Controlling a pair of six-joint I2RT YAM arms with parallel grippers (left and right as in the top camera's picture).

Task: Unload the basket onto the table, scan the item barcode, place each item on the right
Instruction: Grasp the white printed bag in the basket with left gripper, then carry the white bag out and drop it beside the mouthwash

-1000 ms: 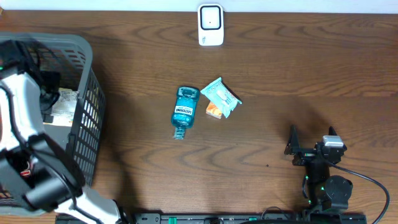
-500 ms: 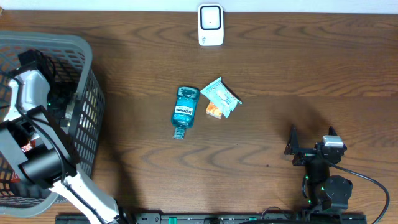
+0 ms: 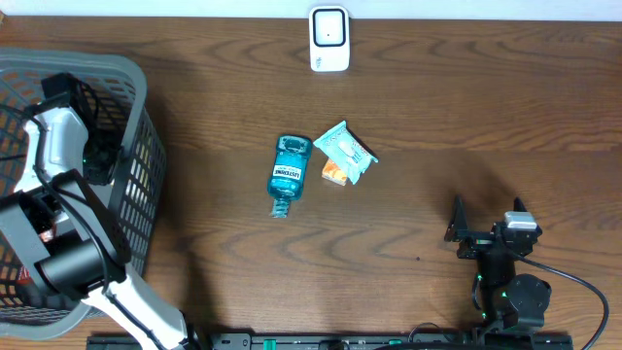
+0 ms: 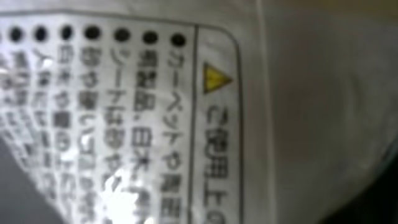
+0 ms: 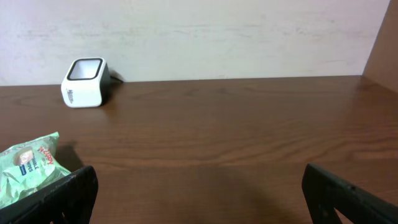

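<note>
The left gripper's jaws cannot be read: its own camera shows no fingers, only a white packet (image 4: 124,112) pressed up close, blurred, with rows of printed characters and a small yellow warning triangle. Whether the packet is pinched or merely just under the lens, I cannot tell. The right gripper (image 5: 199,183) stands wide open with nothing between its fingers, low over bare table (image 3: 437,117) at the near right.

From above, the left arm (image 3: 53,146) reaches down into the grey basket (image 3: 136,87) at the left edge, its tip lost among the contents. The packet it faces is probably the item to scan, so the item lies in the basket, well apart from the scanner (image 3: 329,39) at the far middle of the table.

The task looks barely begun. Nothing is at the scanner. Left to do: get a sure hold, lift the packet clear of the basket, carry it across and turn its barcode to the scanner's window. No barcode shows on the face in view.

Only the overhead view shows the basket, plus a blue bottle (image 3: 289,173) and a teal pack (image 3: 346,152) lying close together mid-table. Only the left wrist view shows the packet's print. The right wrist view gives the scanner side-on and a green pack at its lower left, likely the teal one
</note>
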